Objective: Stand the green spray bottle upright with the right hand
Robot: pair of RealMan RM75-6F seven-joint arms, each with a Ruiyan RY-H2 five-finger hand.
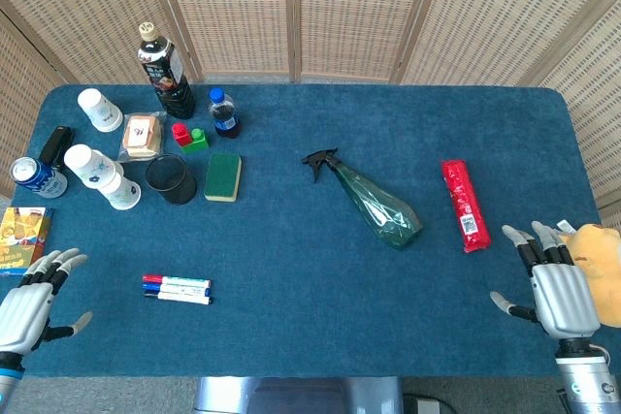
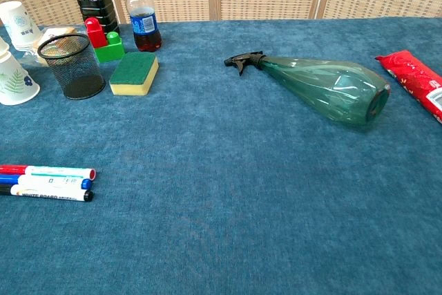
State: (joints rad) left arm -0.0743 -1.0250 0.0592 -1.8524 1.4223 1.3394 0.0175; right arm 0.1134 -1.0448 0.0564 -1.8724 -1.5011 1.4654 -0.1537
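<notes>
We see the green spray bottle [image 1: 374, 203] lying on its side on the blue table [image 1: 320, 307], its black trigger head [image 1: 319, 163] pointing away toward the screen and its wide base turned toward the near right; it is well apart from both hands, ahead of and to the left of the right hand's fingertips. Our right hand [image 1: 556, 290] hovers at the near right corner, palm down, fingers [image 1: 529, 246] spread apart and holding nothing, with the thumb out to the left. Just beside those fingers on the right lies a yellow plush toy, and ahead of them, between the hand and the bottle, a red packet [image 1: 465, 204] lies flat. Our left hand [image 1: 31, 305] sits at the near left edge, fingers likewise apart and empty. Ahead of the left fingers we find a yellow box [image 1: 21, 236], and to their right three markers [image 1: 178, 288] lie side by side. Farther off stand a black mesh cup [image 1: 172, 179], a green-and-yellow sponge [image 1: 223, 176], paper cups [image 1: 101, 175], a small cola bottle [image 1: 224, 111] and a tall dark bottle [image 1: 166, 72].
</notes>
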